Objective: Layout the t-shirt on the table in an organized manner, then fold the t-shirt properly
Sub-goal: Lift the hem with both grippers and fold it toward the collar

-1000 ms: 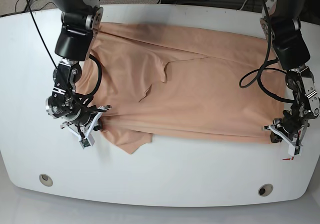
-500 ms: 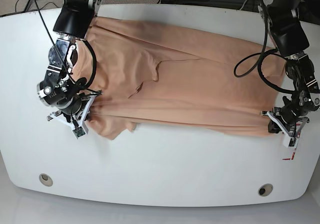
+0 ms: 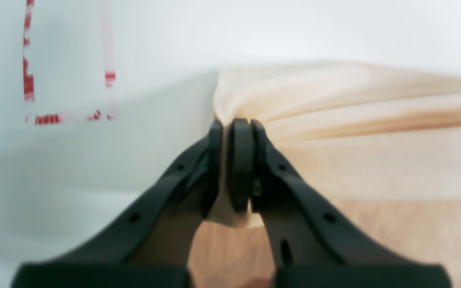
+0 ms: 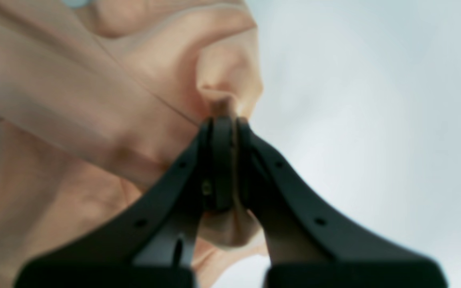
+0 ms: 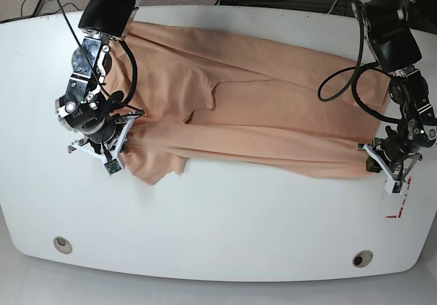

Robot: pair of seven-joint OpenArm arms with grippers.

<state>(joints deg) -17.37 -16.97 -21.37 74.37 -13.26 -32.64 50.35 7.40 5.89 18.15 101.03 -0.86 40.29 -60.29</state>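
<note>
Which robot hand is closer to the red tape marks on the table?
Left. The left gripper sits just beside the red tape marks; the right gripper is across the table.

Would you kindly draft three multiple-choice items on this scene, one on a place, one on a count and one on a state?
1. Where is the red tape mark in the base view?
A. on the table's near right part, by the left gripper
B. at the far left corner
C. under the middle of the t-shirt

2. How many round grey grommets show along the table's near edge?
A. none
B. two
C. four

3. What is the right gripper doing?
A. standing open above bare table
B. shut on the t-shirt
C. shut on a grommet

Answers:
1 A, the tape lies just below the left gripper.
2 B, one grommet near left, another near right.
3 B, peach cloth of the t-shirt is pinched between its closed jaws.
</note>
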